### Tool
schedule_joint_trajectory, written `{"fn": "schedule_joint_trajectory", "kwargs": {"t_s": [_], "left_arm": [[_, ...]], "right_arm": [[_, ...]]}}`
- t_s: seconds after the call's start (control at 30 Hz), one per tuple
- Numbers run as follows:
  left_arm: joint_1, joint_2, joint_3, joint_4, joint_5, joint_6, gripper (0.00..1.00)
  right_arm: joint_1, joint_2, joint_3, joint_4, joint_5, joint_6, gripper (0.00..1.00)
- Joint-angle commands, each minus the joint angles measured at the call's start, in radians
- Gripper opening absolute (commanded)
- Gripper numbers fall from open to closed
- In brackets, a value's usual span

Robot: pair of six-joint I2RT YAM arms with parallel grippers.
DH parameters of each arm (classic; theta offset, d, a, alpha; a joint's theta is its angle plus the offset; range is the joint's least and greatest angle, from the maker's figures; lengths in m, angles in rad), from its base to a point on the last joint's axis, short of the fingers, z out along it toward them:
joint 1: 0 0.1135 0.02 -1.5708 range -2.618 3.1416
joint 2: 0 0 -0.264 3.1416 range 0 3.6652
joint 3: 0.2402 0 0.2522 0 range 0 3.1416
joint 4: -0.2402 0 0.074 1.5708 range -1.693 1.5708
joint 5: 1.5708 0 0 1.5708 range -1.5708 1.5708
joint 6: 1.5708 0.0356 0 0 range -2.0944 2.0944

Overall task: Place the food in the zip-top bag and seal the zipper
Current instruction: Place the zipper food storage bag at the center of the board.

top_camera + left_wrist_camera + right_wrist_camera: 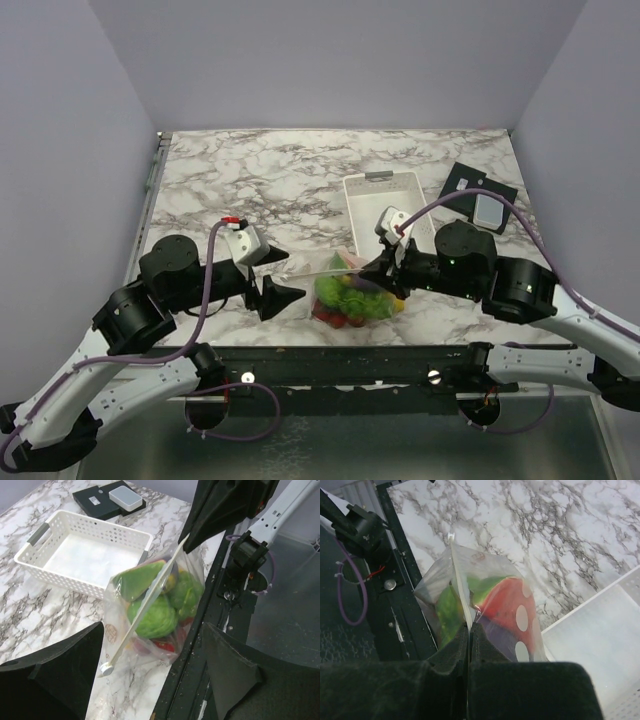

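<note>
One zip-top bag [350, 297], top edge inside right end effector [469, 632].

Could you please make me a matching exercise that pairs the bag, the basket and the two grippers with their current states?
1. zip-top bag
2. white basket
3. left gripper
4. right gripper

A. open, not touching the bag
B. holds toy food
C. shut on the bag's top edge
D. no food in it

Pairs: 1-B, 2-D, 3-A, 4-C
</note>
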Motion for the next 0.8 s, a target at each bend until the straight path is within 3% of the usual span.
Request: {"fn": "schedule_joint_trajectory", "kwargs": {"t_s": [0.0,0.43,0.77], "left_arm": [[0.002,0.037,0.044,0.048,0.057,0.02,0.82],[0.003,0.101,0.049,0.118,0.099,0.068,0.84],[0.003,0.137,0.007,0.144,0.182,0.068,0.85]], "right_arm": [[0.0,0.012,0.031,0.053,-0.106,-0.025,0.01],[-0.001,0.061,0.061,0.069,-0.321,-0.066,0.01],[-0.001,0.126,0.109,0.095,-0.353,-0.061,0.01]]}}
